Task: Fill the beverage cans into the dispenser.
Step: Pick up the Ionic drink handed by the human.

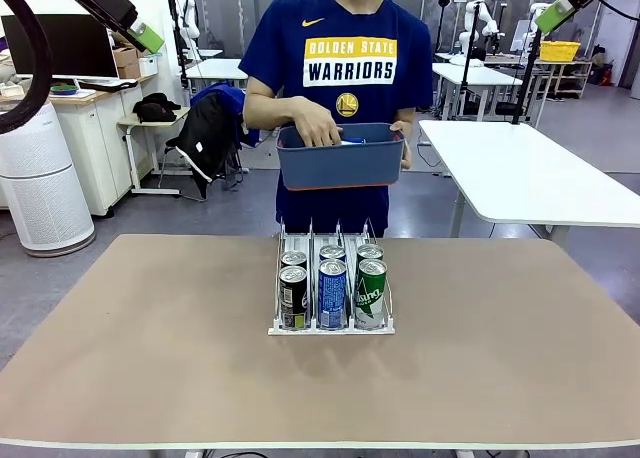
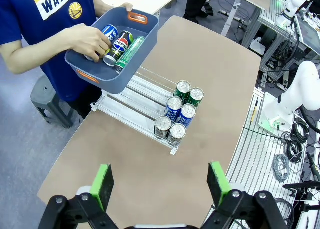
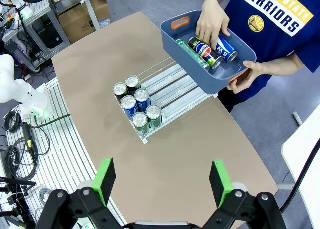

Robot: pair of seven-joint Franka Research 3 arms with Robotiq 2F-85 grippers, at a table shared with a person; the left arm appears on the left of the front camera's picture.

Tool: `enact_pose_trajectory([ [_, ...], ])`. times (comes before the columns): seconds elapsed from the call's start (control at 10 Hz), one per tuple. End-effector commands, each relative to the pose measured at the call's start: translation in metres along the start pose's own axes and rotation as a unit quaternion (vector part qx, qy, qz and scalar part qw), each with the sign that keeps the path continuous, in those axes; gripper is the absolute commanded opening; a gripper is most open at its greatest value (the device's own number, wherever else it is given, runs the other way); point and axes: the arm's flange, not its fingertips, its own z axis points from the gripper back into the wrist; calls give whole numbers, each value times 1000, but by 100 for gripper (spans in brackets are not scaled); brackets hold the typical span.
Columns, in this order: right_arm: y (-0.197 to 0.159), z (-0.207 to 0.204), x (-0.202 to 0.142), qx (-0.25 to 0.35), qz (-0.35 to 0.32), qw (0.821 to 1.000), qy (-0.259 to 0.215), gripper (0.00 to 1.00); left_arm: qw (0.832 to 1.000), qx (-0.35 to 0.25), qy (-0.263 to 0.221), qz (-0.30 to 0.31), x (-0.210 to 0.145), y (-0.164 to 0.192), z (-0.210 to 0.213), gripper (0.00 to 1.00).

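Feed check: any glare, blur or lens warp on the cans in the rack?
Front view: even light, the beverage cans in the dispenser sharp, only soft shadow beneath. Left wrist view: steep wide-angle perspective, can tops bright but not blown out. Right wrist view: same, labels in the blue bin legible.

The person's blue shirt reads "GOLDEN STATE WARRIORS", with a swoosh mark above. 1 beverage can in the blue bin carries a Pepsi logo. Print on the cans in the dispenser is mostly unreadable.
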Motion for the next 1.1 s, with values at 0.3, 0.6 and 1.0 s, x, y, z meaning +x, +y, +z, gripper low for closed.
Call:
enact_pose_trajectory([
  [0.3,0,0,0,0,0,1000,0,100,1000,-1,2,1,-2,1,0,100],
  [0.6,0,0,0,0,0,1000,0,100,1000,-1,2,1,-2,1,0,100],
  [1.0,0,0,0,0,0,1000,0,100,1000,-1,2,1,-2,1,0,100],
])
